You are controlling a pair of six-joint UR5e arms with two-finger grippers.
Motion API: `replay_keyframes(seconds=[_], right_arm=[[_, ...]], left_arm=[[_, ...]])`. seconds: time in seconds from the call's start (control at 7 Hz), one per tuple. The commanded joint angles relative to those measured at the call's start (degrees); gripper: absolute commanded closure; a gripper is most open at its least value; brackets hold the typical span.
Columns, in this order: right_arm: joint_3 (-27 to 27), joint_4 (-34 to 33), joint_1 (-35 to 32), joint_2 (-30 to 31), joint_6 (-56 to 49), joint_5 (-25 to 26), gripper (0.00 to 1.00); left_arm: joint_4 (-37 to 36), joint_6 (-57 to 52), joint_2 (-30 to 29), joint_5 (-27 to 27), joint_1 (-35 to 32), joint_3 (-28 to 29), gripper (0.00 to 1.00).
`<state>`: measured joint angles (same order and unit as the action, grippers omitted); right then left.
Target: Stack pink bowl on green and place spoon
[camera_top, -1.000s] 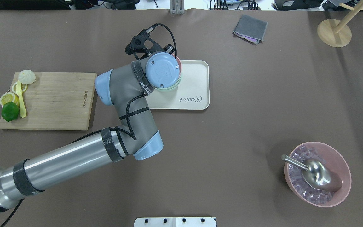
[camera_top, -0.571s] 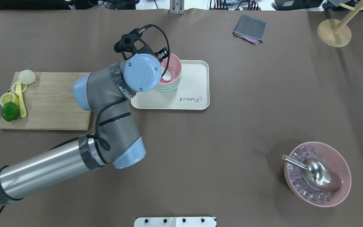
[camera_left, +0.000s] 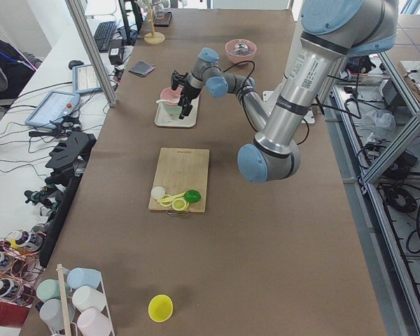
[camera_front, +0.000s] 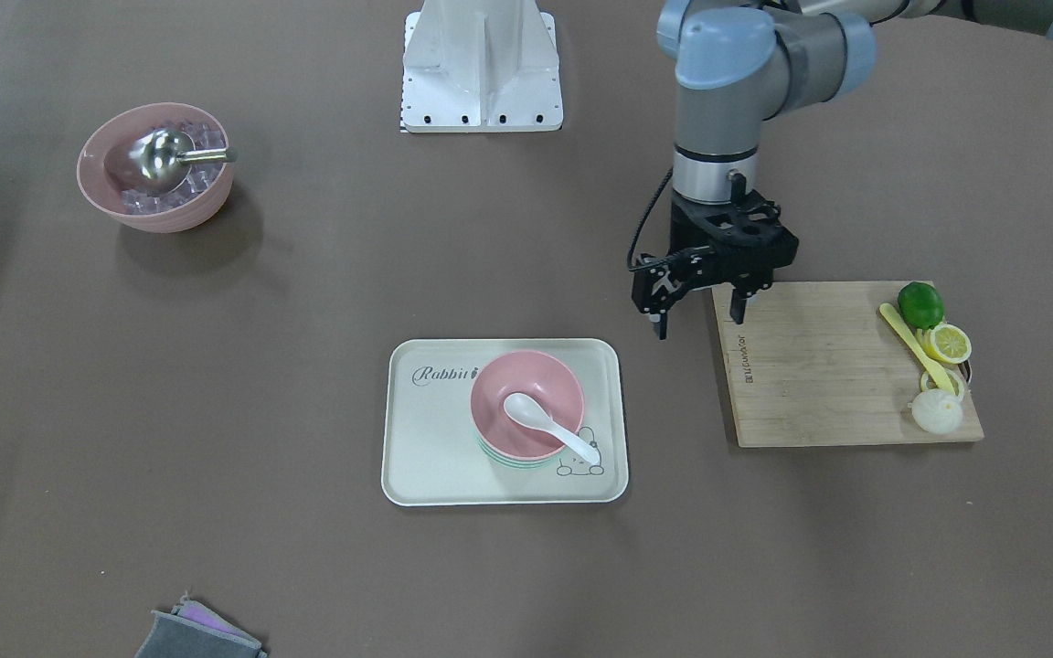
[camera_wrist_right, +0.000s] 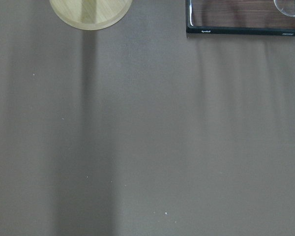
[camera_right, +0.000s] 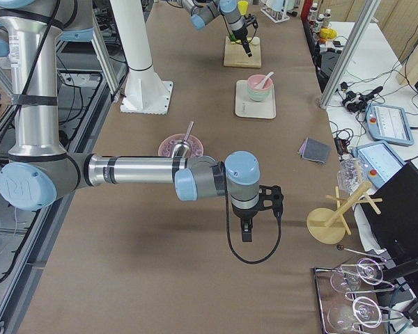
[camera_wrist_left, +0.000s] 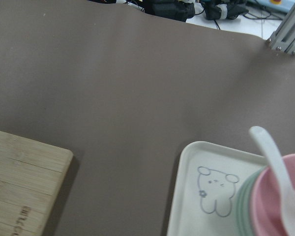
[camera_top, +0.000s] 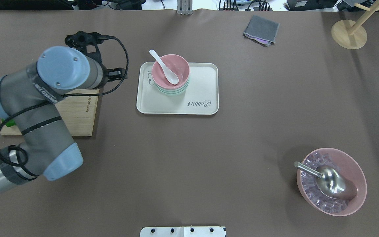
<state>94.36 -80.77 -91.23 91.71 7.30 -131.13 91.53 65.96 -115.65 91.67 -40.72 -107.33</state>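
While the pink bowl [camera_top: 180, 67] sat nested in the green bowl [camera_top: 171, 92] at the tray's [camera_top: 202, 84] ten o'clock corner in the overhead view, the spoon [camera_top: 162, 65] lay inside, handle jutting past the rim toward ten o'clock. At the stack's nine o'clock, the left gripper [camera_front: 699, 325] hung empty, fingers spread wide, near the cutting board [camera_front: 819, 366]. The spoon looked light, stiff, glossy and probably chippable, so its narrow handle seemed the best place to pinch. Whether the right gripper [camera_right: 245, 233] was open could not be told.

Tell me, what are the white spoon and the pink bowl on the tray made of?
The white spoon looks like glossy ceramic or hard plastic: smooth, thick, rounded. The pink bowl looks like matte plastic, maybe melamine: even colour, little shine. Neither is certain.
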Motion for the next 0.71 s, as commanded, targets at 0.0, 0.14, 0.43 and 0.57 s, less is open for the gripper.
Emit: replay_keyframes(seconds=[0.0,0.14,0.43,0.57], right_arm=[[0.0,0.0,0.0,0.0,0.0,0.0,0.00],[0.0,0.0,0.0,0.1,0.0,0.0,0.00],[-0.1,0.1,0.0,0.1,0.0,0.0,0.00],[-0.1,0.1,0.0,-0.1,0.0,0.1,0.00]], left_arm=[[0.2,-26.4,12.3,11.6,-12.2,-3.3,0.02],[0.1,-42.0,15.6,18.2,-21.4,-2.8,0.02],[0.1,-63.9,23.1,28.0,-36.5,-0.7,0.02],[0.2,-71.9,25.5,31.4,-43.0,1.5,0.02]])
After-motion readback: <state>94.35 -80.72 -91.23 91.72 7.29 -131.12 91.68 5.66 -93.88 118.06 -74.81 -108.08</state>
